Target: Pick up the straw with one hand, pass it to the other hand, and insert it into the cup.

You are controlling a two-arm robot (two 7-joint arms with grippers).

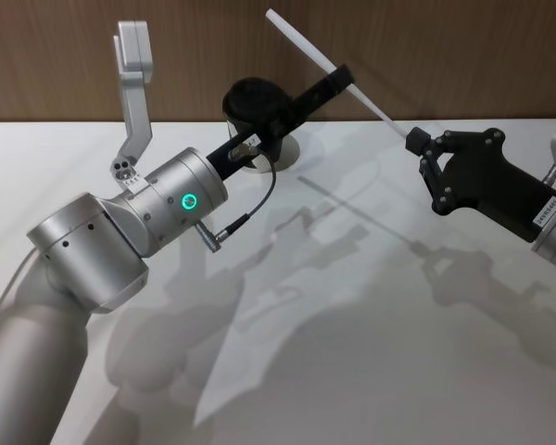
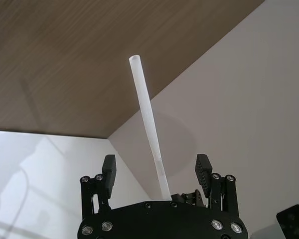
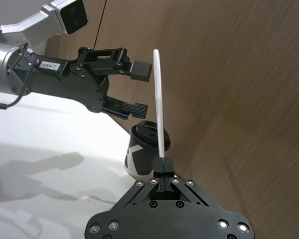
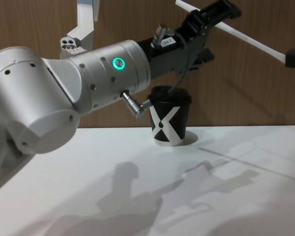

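Crossing and part-hiding the cup [image 1: 255, 97], left tool [image 1: 339, 78] just short of the straw [image 1: 375, 106].

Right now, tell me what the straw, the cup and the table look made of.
The straw: likely paper or matte plastic, frosted white, no gloss; right gripper pinches its end, left gripper open just short of it. The cup: paper body with printed white X, probably plastic domed lid, dull black. The table: probably smooth white laminate, faint sheen.
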